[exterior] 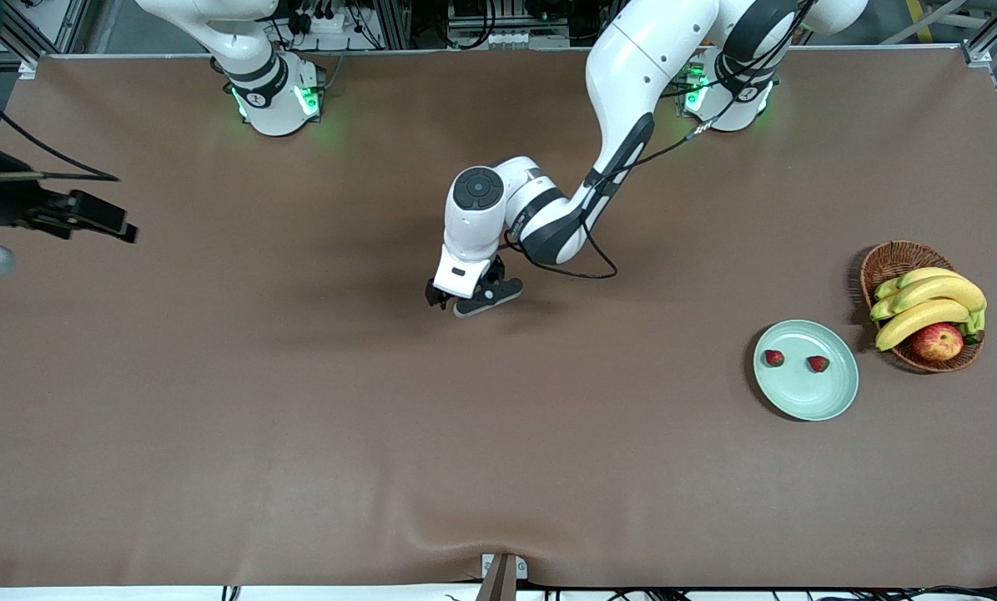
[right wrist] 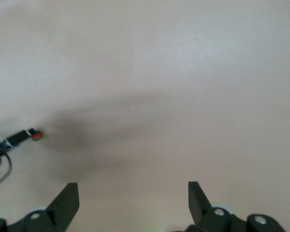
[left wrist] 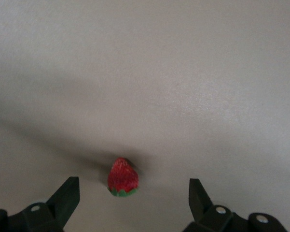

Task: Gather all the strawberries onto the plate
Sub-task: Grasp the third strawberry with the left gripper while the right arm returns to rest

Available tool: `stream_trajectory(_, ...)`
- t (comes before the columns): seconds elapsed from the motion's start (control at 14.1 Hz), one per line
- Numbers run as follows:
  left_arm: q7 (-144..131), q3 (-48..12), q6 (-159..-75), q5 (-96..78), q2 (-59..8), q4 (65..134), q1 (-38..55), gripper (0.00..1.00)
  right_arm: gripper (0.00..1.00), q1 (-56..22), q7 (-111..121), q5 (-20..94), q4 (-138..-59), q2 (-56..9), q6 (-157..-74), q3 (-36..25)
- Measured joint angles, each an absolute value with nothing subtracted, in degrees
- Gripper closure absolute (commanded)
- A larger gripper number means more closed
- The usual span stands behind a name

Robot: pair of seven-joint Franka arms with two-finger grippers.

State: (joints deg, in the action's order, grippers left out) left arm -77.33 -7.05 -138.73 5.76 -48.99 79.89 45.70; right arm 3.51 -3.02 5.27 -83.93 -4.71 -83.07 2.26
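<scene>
- The plate [exterior: 805, 392] is the thing nearest to the front camera, toward the left arm's end of the table. Two strawberries [exterior: 774, 358] lie in it, apart from each other, so I judge two of three are already collected.
- Just beside the plate, a little farther from the camera, stands a wicker basket [exterior: 882, 265] with bananas [exterior: 923, 305] and an apple [exterior: 937, 341]. It is not part of the task.
- The left gripper [exterior: 473, 299] is low over the middle of the table, its fingers wide apart and holding nothing.
- In the left wrist view the third strawberry [left wrist: 123, 177] lies on the table between the open fingers, not touching them, closer to one finger.
- The berry looks light, soft and easy to crush, I think. The grip should be gentle, across the wide red body, not on the green cap.
- The right gripper [exterior: 98, 215] is moving above the right arm's end of the table, its fingers also apart and empty.
</scene>
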Motion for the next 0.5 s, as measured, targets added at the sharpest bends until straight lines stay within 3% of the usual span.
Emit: stream_trajectory(0.5,-74.6,-7.1,-138.8,5.8,-51.6,79.9,46.7,0.0,0.0,6.9,5.6,-0.2,-83.9,-4.5,-82.7,2.2)
